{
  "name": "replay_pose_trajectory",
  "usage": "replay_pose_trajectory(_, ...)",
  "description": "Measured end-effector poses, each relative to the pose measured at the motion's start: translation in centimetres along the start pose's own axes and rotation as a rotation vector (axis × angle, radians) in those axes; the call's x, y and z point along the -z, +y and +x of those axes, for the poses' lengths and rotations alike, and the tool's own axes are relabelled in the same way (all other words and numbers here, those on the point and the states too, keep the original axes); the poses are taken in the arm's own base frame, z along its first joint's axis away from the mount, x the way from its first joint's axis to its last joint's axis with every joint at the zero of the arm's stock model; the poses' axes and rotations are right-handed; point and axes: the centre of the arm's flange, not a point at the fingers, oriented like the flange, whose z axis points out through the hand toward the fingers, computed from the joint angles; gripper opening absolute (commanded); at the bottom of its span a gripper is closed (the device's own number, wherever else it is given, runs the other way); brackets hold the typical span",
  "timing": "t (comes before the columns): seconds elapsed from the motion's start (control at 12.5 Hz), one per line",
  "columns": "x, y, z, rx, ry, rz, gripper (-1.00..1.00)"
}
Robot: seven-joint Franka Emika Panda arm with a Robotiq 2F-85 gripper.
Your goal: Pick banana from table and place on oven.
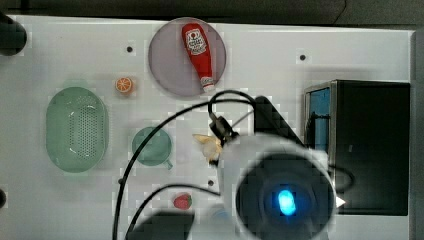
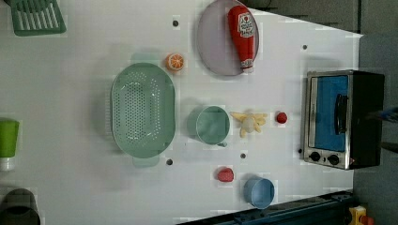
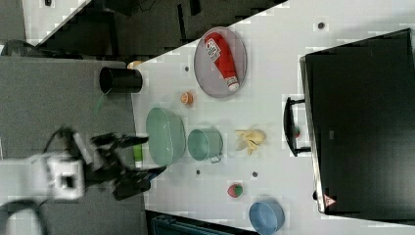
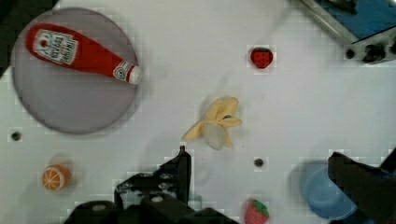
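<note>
A peeled yellow banana [image 1: 209, 145] [image 2: 248, 123] [image 3: 249, 138] [image 4: 215, 126] lies on the white table [image 1: 300, 30] [image 2: 84, 187], between a green cup and the oven. The oven [image 1: 372, 145] [image 2: 345, 119] [image 3: 362, 122] [image 4: 359, 23] has a black top, a silver frame and a blue glass door. My gripper [image 4: 258, 156] [image 3: 148, 155] hangs well above the table, open, with nothing between its widely spread fingers [image 4: 183, 163]. The banana is apart from them, just beyond one fingertip in the wrist view. In the top view my arm's blurred wrist [image 1: 280, 192] covers the gripper.
A grey plate [image 1: 165, 65] carries a ketchup bottle [image 1: 198, 52]. A half orange [image 1: 124, 85], a green colander [image 1: 76, 129], a green cup [image 1: 151, 146], two strawberries [image 2: 281, 117] [image 2: 225, 175] and a blue cup [image 2: 259, 192] also sit on the table. Black cables [image 1: 150, 140] loop over it.
</note>
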Motion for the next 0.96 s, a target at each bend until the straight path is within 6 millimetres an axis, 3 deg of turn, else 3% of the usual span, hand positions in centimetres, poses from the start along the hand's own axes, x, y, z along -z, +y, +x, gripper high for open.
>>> replay_pose_trajectory(0.08, -3.7, -1.0, 1.1, -0.013, -0.023, -0.008, 1.00)
replay_pose_trajectory(0.24, -12.0, -1.1, 2.0, -0.029, -0.065, -0.057, 1.00)
replay_pose_trajectory(0.4, -18.9, 0.5, 0.7, -0.036, -0.102, -0.098, 1.00)
replay_pose_trajectory(0.56, -23.6, 0.4, -0.6, -0.010, -0.119, -0.142, 1.00)
replay_pose_trajectory(0.96, -30.2, -3.0, -2.0, 0.064, -0.101, -0.139, 1.00)
